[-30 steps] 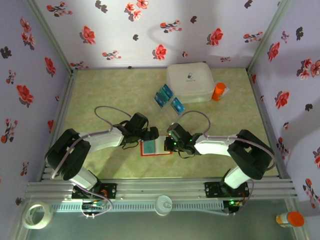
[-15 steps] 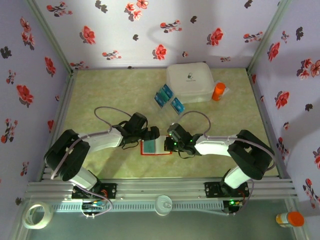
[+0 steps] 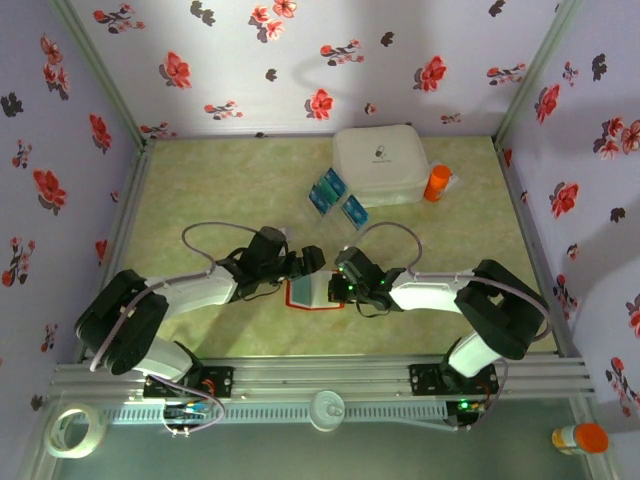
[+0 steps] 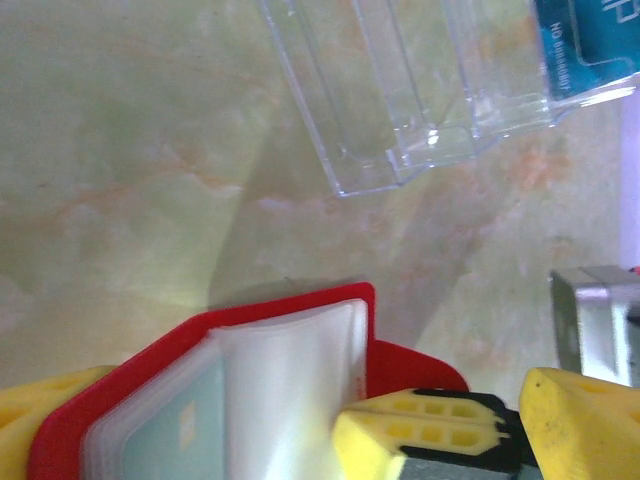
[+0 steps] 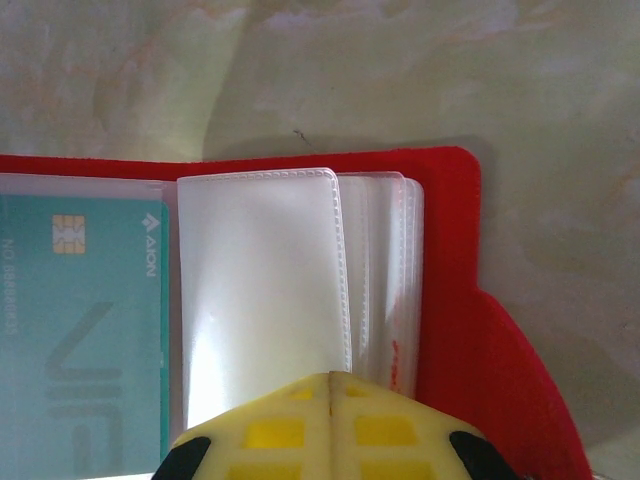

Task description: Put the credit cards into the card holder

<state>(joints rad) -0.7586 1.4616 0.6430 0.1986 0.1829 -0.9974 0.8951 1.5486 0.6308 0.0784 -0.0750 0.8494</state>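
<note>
One red card holder [image 5: 450,260], lying open

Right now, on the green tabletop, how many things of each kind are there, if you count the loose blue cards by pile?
Red wallet: 1
Teal card in the wallet: 1
Blue card piles: 2 (left one, right one)
White case: 1
Orange bottle: 1
Total: 6

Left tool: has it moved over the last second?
Yes. Against the white case, the left tool has shifted right, now over the card holder's left edge.
</note>
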